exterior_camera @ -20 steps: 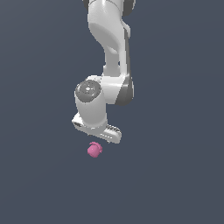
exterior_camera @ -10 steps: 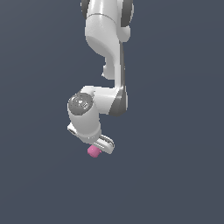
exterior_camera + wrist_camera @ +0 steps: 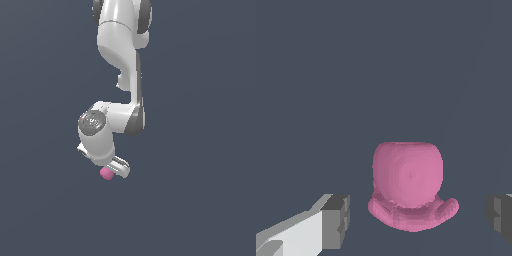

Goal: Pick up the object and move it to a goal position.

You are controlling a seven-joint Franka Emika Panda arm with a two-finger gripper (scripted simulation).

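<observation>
- The gripper (image 3: 416, 220) is spread wide: in the wrist view its two grey fingertips (image 3: 336, 220) stand well apart, one on each side of the frame, with bare gaps between each pad and the thing in the middle
- One finger shows as a white bar ending in a grey block; the other is cut by the picture's edge, so only a sliver of its grey pad is seen
- The pink object (image 3: 407, 191) sits between the fingertips, touched by neither; it is a rounded, lumpy body, squarish at its upper part, with a flatter flared base and a short nub curling out from that base towards the cropped finger
- In the exterior view the gripper (image 3: 112, 171) hangs at the low end of the white Panda arm (image 3: 120, 55), and the object (image 3: 106, 173) peeks out as a small pink blob just under the hand, at its edge nearer the exterior view's left
- From that view the fingers themselves are hidden behind the hand, so their spread cannot be told there; only the wrist view shows it
- The arm comes down from the top of the exterior view, bends at a grey-capped joint (image 3: 92, 121), and points the hand downward
- The ground is a plain, even dark slate-blue surface (image 3: 200, 200) in both views, so whether the object rests on it or hangs above it cannot be told
</observation>
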